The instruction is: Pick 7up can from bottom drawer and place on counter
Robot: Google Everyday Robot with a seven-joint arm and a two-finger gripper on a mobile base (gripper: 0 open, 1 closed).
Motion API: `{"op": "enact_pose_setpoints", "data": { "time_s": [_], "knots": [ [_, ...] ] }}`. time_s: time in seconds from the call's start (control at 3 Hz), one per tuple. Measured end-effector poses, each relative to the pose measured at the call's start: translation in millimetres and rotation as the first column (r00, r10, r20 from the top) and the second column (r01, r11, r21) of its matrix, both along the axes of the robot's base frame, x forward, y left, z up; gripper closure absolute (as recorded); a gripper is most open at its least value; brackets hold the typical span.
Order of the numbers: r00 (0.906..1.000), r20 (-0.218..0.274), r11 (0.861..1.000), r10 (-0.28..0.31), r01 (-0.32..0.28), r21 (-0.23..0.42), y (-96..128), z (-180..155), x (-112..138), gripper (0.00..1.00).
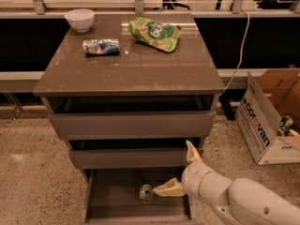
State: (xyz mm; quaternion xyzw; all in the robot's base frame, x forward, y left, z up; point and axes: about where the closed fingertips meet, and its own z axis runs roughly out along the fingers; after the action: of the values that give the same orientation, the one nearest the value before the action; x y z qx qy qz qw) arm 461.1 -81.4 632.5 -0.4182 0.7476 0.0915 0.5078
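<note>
Silver can point(146, 193): upright in the open bottom drawer point(112, 205).
Claw point(172, 166): spread wide, empty, lower finger just right of can.
Table point(131, 74): bowl point(79, 18), bag point(154, 32).

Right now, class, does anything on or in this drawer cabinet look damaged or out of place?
Yes: a crushed can lies dented on its side on the counter. The 7up can stands upright in the bottom drawer, with the open gripper just beside it.

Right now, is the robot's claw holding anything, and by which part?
Nothing. The gripper is open at the bottom drawer, one finger beside the 7up can.
</note>
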Motion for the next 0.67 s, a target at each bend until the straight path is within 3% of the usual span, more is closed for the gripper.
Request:
{"op": "enact_pose_setpoints", "data": {
  "time_s": [0.33, 0.67],
  "knots": [
    [0.9911, 0.128, 0.999, 0.039, -0.037, -0.022, 5.1, 4.1, -2.7, 0.0],
    [0.991, 0.128, 0.999, 0.04, -0.037, -0.021, 5.5, 4.2, -2.7, 0.0]
  ]
}}
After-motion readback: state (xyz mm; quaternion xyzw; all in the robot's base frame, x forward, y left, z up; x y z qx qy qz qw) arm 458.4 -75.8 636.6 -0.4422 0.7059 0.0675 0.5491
